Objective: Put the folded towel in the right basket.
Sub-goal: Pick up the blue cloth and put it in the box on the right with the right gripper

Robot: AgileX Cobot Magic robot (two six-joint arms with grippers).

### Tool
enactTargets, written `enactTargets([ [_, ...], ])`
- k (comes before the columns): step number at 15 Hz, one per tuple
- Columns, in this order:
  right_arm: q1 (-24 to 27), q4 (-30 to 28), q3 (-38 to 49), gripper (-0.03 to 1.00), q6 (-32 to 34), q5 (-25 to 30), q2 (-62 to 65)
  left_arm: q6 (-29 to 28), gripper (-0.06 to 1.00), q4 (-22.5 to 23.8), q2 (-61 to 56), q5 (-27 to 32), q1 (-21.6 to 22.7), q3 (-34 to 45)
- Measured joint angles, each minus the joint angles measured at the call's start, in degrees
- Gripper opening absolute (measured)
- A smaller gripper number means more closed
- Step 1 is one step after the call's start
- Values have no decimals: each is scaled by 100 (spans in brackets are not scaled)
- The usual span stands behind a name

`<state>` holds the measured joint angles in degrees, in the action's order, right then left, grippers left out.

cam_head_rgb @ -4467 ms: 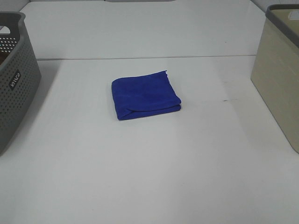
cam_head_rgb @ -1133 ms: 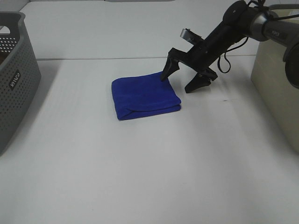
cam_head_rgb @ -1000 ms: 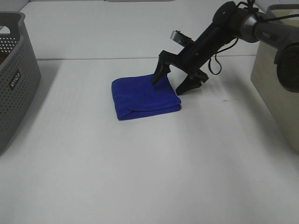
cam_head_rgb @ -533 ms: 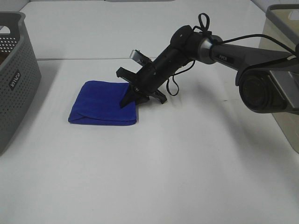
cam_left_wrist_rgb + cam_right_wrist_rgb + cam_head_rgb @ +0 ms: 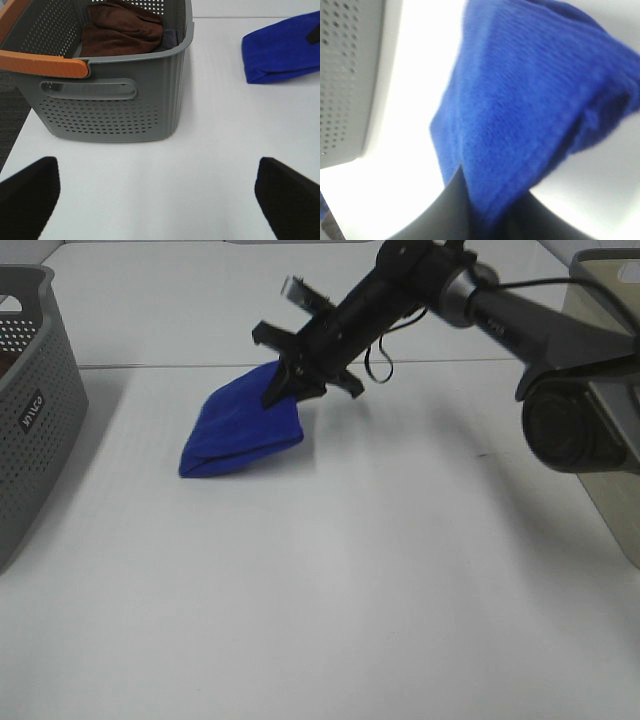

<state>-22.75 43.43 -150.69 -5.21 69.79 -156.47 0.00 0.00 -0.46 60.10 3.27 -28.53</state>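
The folded blue towel hangs tilted from my right gripper, which is shut on its right edge left of the table's middle. The towel's lower left corner is at or just above the table. In the right wrist view the towel fills the middle and upper right of the frame, pinched between dark fingers. The right basket, beige with a grey rim, stands at the far right edge. My left gripper is open and empty, near the grey basket; the towel lies beyond it.
The grey perforated left basket stands at the left edge; it has an orange handle and holds a brown cloth. The right arm's link and cable stretch over the back of the white table.
My right gripper has risen and moved back with the towel's edge in it. The towel went from lying flat to hanging tilted.
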Motion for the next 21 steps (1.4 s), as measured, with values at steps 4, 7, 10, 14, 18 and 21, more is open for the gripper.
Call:
enactTargets([
  [4,670,-1031,103,9,103,11,1782,0,99,350,0,0,0,0],
  [7,1232,-2126,1169,9,-23,0,3369,0,99,390,0,0,0,0],
  [10,2160,-3002,2447,9,-527,23,4481,0,99,390,0,0,0,0],
  [14,3466,-3312,3157,9,-619,34,4796,0,99,390,0,0,0,0],
  [18,4051,-3363,3965,9,-796,34,4824,0,99,390,0,0,0,0],
  [21,4051,-3352,4011,9,-567,29,4647,0,99,390,0,0,0,0],
])
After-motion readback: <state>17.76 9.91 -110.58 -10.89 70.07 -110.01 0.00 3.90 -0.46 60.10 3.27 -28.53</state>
